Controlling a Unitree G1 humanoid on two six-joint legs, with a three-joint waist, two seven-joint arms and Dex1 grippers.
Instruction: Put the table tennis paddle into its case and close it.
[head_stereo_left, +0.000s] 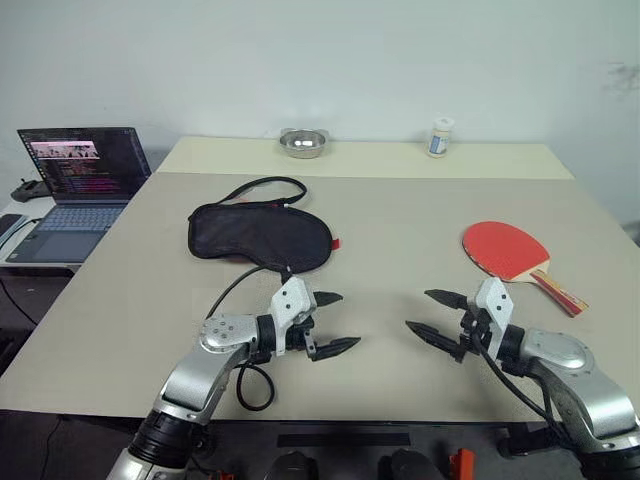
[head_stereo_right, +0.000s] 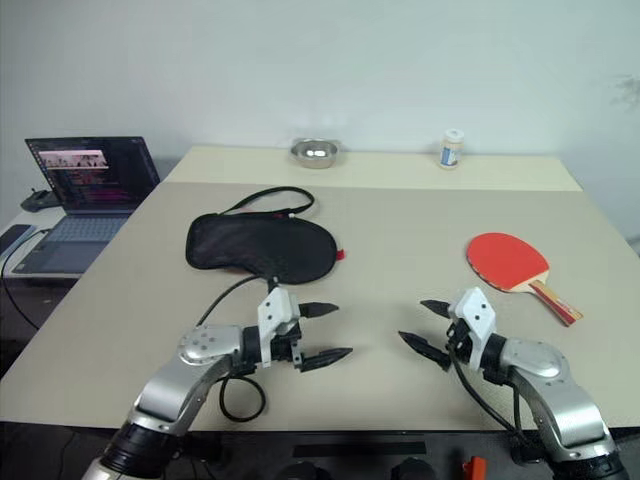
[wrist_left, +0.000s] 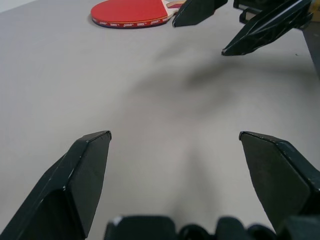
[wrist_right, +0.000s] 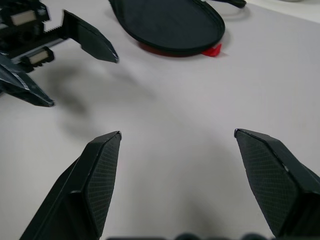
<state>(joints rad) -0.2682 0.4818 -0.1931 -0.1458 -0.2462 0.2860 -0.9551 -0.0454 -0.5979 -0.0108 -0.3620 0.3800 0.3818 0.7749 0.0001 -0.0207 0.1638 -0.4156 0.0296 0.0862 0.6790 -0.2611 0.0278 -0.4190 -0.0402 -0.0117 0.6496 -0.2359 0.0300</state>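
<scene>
- Both arms hover low over a beige table (head_stereo_left: 400, 220). The left gripper (head_stereo_left: 334, 322) and right gripper (head_stereo_left: 432, 315) face each other with jaws spread wide — both empty.
- The paddle (head_stereo_left: 508, 252) lies flat, red face up, beyond and outside the right jaws, well apart from them.
- Its long axis runs diagonally: the round head points toward the middle of the table, the handle toward the right edge.
- The case (head_stereo_left: 262, 236) lies black side up beyond the left jaws, its cord looping away.
- The step in hand looks like reaching for the paddle — best gripped by the handle, jaws across its width, so the head can slide into the case first.
</scene>
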